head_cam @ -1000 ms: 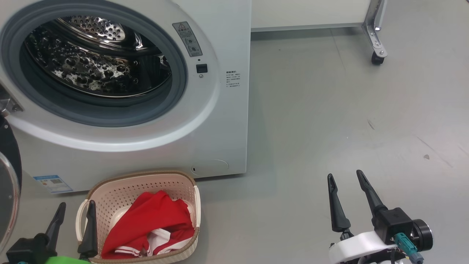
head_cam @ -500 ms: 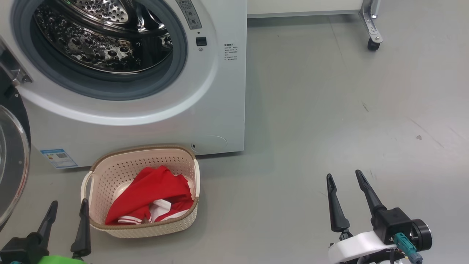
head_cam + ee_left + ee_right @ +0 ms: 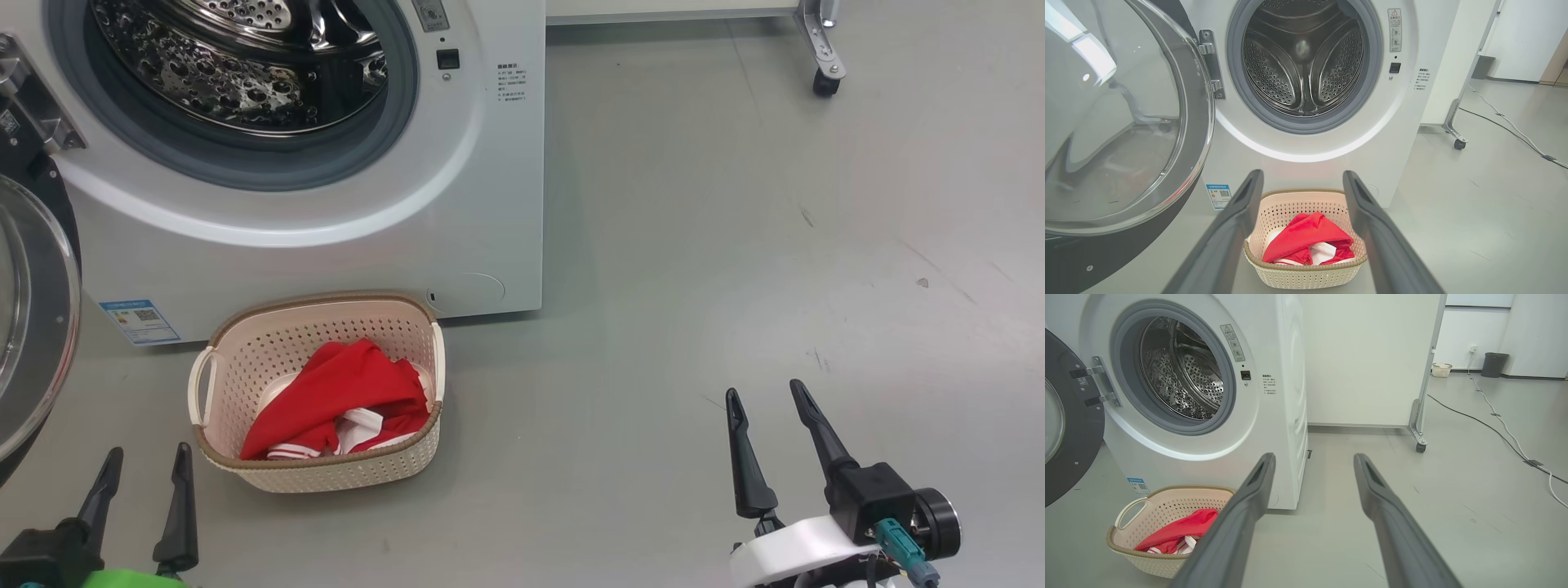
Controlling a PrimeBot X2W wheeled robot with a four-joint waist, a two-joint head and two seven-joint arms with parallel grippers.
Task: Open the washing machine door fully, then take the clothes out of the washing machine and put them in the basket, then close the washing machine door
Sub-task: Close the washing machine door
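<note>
The left gripper [image 3: 148, 449], its two long dark fingers spread apart and holding nothing, is near the left end of the small cream perforated plastic basket [image 3: 343, 478] with a brown rim. The right gripper [image 3: 762, 389], also spread and empty, is well apart over the grey floor [image 3: 694, 245]. The bright red clothes [image 3: 343, 388] with white trim lie inside the basket, just before the big white front-loading washing machine [image 3: 482, 204]. The round black-rimmed glass washing machine door [image 3: 41, 310] stands wide open on the machine's left edge.

red clothes [image 3: 343, 388] in the basket [image 3: 326, 480] before the washing machine [image 3: 490, 204]; probably its door [image 3: 41, 327] at left
</note>
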